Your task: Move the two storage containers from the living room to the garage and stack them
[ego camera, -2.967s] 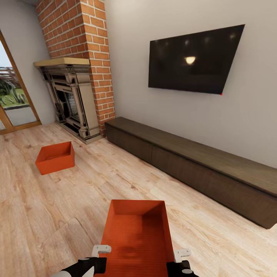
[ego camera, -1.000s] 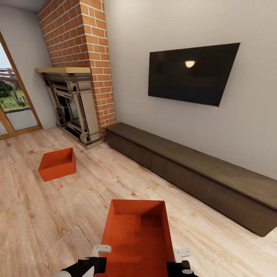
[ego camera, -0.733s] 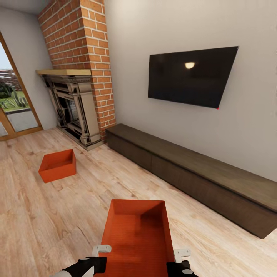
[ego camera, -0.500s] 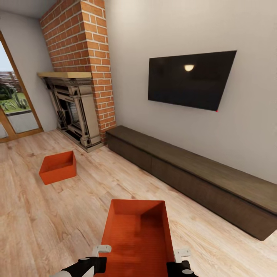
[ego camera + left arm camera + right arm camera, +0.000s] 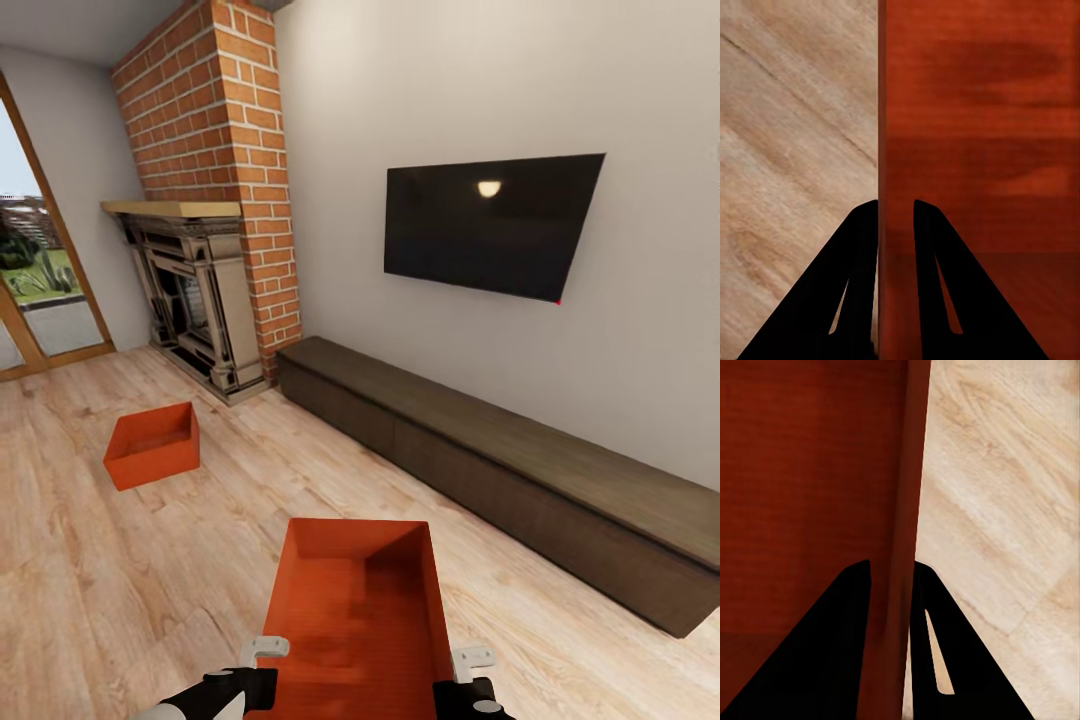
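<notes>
I hold one orange-red storage container (image 5: pixel 355 610) low in front of me, above the living room's wood plank floor (image 5: pixel 150 560). My left gripper (image 5: pixel 262 655) is shut on its left wall, and the left wrist view has the fingers (image 5: pixel 862 247) straddling that wall (image 5: pixel 975 112). On the opposite wall my right gripper (image 5: pixel 470 665) is shut as well, the wall (image 5: pixel 907 472) pinched between its fingers (image 5: pixel 855 607). The other storage container (image 5: pixel 153 445) sits on the planks ahead at the left, near the fireplace. The garage is out of view.
A red brick fireplace (image 5: pixel 205 200) stands at the back left, with glass doors (image 5: pixel 40 290) beside it. A black TV (image 5: pixel 490 225) hangs on the wall above a long dark low cabinet (image 5: pixel 480 460) that runs along the right side.
The whole picture has shifted, so the camera has moved: the room's walls and the far container now sit lower in view. The held container stays the same between my grippers.
</notes>
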`<state>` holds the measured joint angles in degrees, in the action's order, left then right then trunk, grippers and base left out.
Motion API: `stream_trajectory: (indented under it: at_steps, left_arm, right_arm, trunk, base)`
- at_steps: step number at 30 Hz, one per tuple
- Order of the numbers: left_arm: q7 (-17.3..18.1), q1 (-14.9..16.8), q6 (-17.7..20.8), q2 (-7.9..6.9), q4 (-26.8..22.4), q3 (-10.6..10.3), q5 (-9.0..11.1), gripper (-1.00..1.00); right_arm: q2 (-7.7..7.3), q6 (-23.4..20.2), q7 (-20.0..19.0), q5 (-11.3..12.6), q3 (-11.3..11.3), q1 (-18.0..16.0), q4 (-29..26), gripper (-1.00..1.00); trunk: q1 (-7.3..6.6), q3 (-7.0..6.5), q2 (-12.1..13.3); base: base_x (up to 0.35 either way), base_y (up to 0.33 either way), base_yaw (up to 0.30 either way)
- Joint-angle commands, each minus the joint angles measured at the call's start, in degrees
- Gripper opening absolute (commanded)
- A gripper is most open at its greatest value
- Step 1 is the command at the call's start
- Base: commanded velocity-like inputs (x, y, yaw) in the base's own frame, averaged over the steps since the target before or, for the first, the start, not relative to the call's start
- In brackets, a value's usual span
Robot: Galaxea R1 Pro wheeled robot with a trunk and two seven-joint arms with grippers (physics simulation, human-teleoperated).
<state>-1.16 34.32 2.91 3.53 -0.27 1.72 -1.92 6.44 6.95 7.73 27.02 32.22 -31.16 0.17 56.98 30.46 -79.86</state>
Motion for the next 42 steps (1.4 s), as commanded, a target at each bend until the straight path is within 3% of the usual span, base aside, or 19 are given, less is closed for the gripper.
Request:
stream_trajectory:
  at_steps: [1, 34, 42]
  left_arm:
    - [-0.6, 0.0, 0.3, -0.10, 0.0, 0.1, -0.5, -1.00]
    - [-0.6, 0.0, 0.3, -0.10, 0.0, 0.1, -0.5, -1.00]
    - [-0.5, 0.0, 0.2, -0.10, 0.0, 0.1, -0.5, -1.00]
  right_arm:
    - [-0.29, 0.3, 0.9, 0.9, 0.5, 0.0, 0.1, -1.00]
    - [-0.29, 0.3, 1.0, 0.9, 0.5, 0.0, 0.1, -1.00]
    - [-0.29, 0.3, 1.0, 0.9, 0.5, 0.0, 0.1, -1.00]
  trunk:
    - [-0.23, -0.22, 0.4]
    - [-7.48, -9.15, 13.6]
    - [-7.48, -9.53, 13.6]
  base:
    - [0.000, 0.000, 0.000]
    - [0.000, 0.000, 0.000]
    - [0.000, 0.000, 0.000]
